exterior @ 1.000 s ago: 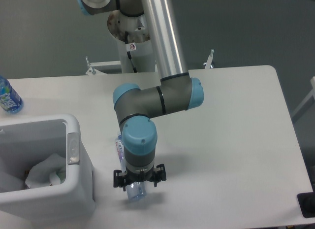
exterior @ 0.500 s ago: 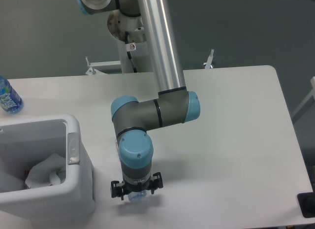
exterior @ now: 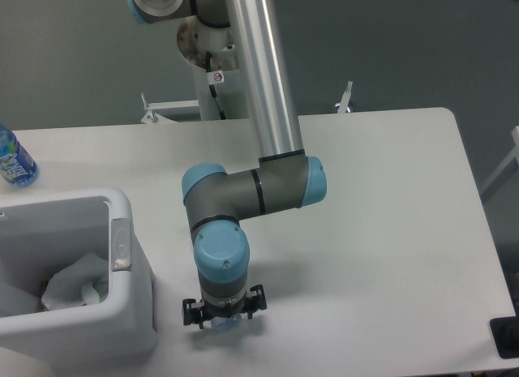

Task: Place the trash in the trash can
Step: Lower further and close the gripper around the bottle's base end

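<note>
— Where's the crushed bottle (exterior: 225, 321)?

— Low in the frame, centre-left, almost wholly hidden under the wrist; only a clear bit peeks out below the gripper (exterior: 223, 314).

— Pinched?

— No; the fingers are open on either side of it.

— And the trash can (exterior: 122, 267)?

— Lower left, cut off by the edge, white tissue (exterior: 71, 283) inside. A fuller bottle (exterior: 12, 158) is clipped at the left edge.

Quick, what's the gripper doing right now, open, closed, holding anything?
Gripper: down over the crushed clear plastic bottle on the white table; its fingers are open, holding nothing.
</note>
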`<state>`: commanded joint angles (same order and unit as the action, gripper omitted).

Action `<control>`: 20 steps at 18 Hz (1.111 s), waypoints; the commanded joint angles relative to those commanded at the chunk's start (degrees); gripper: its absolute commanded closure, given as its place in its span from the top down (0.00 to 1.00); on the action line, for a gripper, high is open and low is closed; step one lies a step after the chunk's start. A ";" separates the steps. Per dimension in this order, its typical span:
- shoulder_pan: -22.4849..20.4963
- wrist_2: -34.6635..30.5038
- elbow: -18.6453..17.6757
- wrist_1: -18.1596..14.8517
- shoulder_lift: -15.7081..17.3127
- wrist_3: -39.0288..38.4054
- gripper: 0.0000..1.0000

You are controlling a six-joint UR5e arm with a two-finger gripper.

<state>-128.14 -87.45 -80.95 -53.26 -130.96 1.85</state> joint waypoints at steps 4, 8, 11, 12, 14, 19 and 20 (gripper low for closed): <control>0.09 -0.97 0.00 0.00 -0.26 0.00 0.92; 0.35 -1.50 0.00 0.09 -0.26 0.00 0.90; 0.35 -1.50 0.00 0.09 -0.35 0.00 0.89; 0.35 -1.50 0.00 0.09 -0.35 0.00 0.89; 0.44 -1.58 -0.17 0.18 -0.53 0.00 0.89; 0.44 -1.58 -0.09 0.09 -0.61 0.00 0.79; 0.44 -1.58 -0.09 0.09 -0.62 0.00 0.77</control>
<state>-127.71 -89.03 -81.04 -53.17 -131.57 1.85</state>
